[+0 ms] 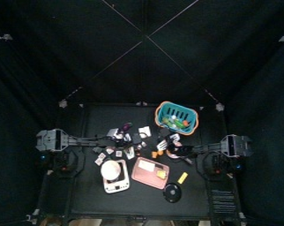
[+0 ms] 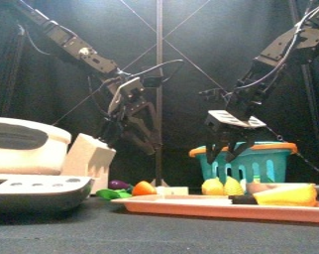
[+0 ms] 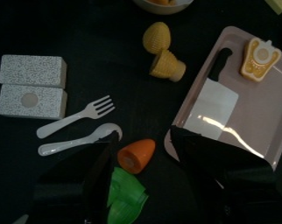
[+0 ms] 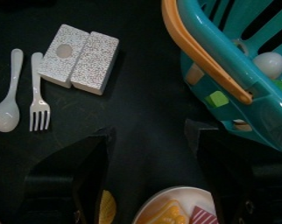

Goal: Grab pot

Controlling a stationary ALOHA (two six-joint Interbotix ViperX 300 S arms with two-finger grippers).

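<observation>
At table's 6 o'clock edge, seen from above: small round black pot (image 1: 174, 194), lay beside flat pink cutting board (image 1: 152, 170). Left gripper (image 3: 144, 188) gaped, gripped nothing, hung over orange carrot piece (image 3: 137, 154). Right gripper (image 4: 150, 166) spread wide, empty, near slatted teal plastic basket (image 4: 243, 52).

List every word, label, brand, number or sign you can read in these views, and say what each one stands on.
None: no readable text appears in any view.
The two speckled grey blocks are plain; one has only a round dimple.
The pink cutting board and the knife on it carry no print.
The teal basket shows no label.
The white appliance at the front shows no legible marking.
</observation>
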